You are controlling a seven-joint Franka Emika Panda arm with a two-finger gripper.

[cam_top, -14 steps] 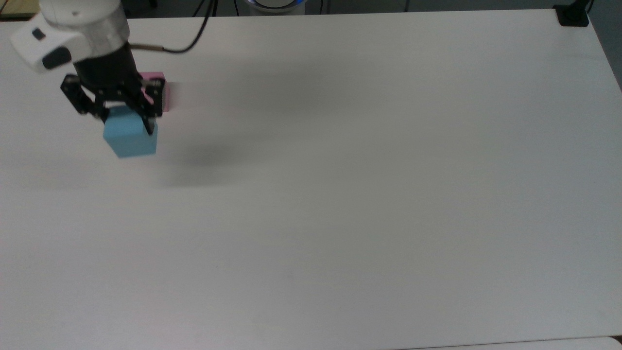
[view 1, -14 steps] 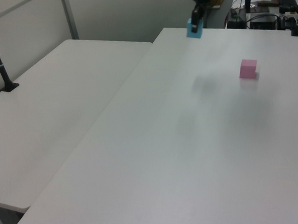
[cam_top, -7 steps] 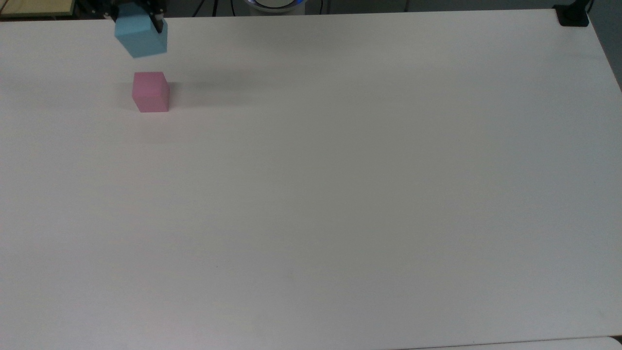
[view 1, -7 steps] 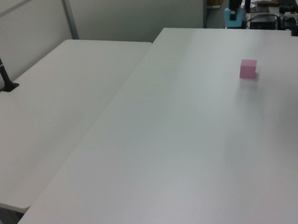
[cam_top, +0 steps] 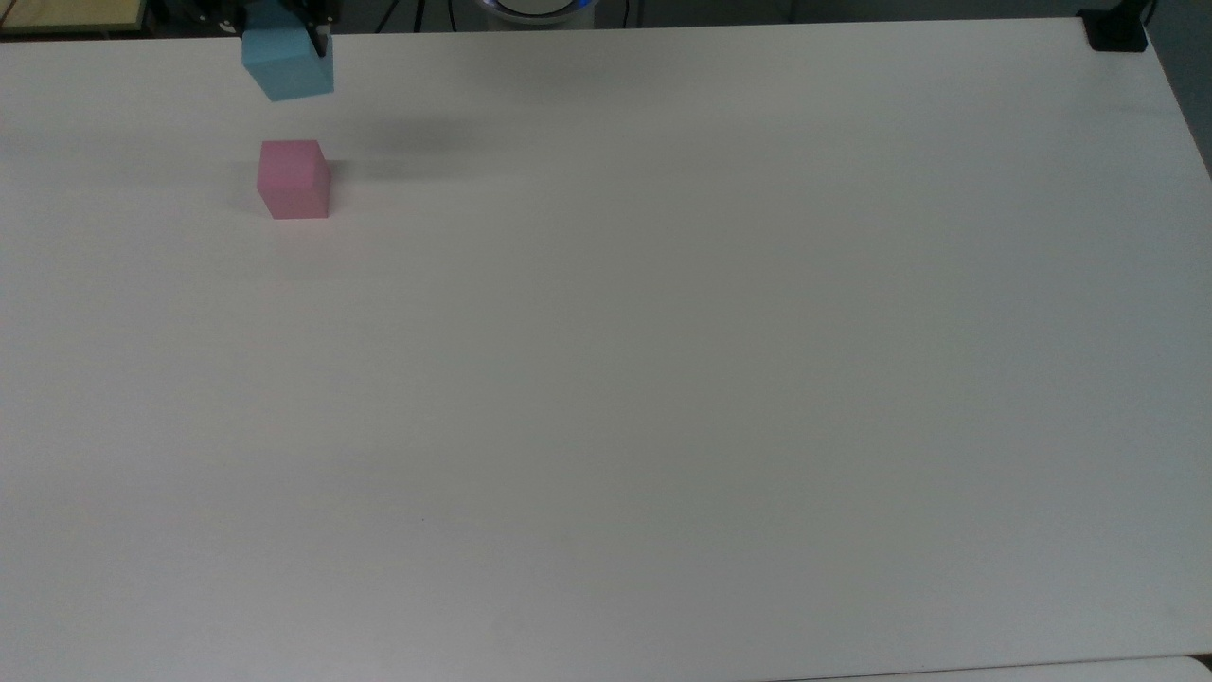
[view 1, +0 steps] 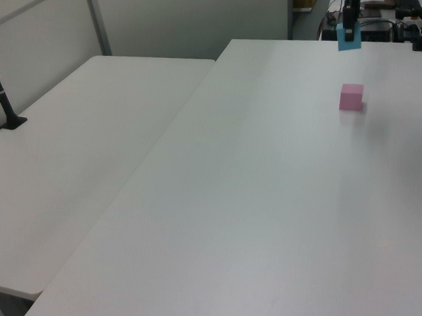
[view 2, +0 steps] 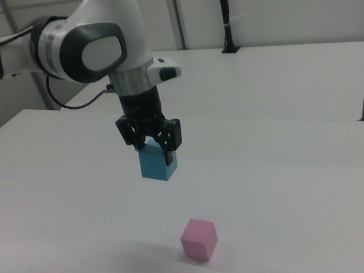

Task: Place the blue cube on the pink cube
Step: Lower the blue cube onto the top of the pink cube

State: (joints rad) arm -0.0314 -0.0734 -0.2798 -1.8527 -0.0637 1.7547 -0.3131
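Note:
The blue cube hangs in the air, held between the black fingers of my gripper, which is shut on it. The pink cube rests on the white table, well below the blue cube. In the right view the blue cube sits up and to the left of the pink one. In the top view it lies just above the pink cube, near the table's far edge. In the left view it hangs directly over the pink cube.
A second white table adjoins on the left view's left, with a black post clamped to it. A black clamp sits at the top view's far right corner. Cables and equipment lie beyond the table's far edge.
The gripper has carried the blue cube toward the table's far edge, away from the pink cube, uncovering it in the top view. Over the last half second it shifted slightly right and lower in the left view.

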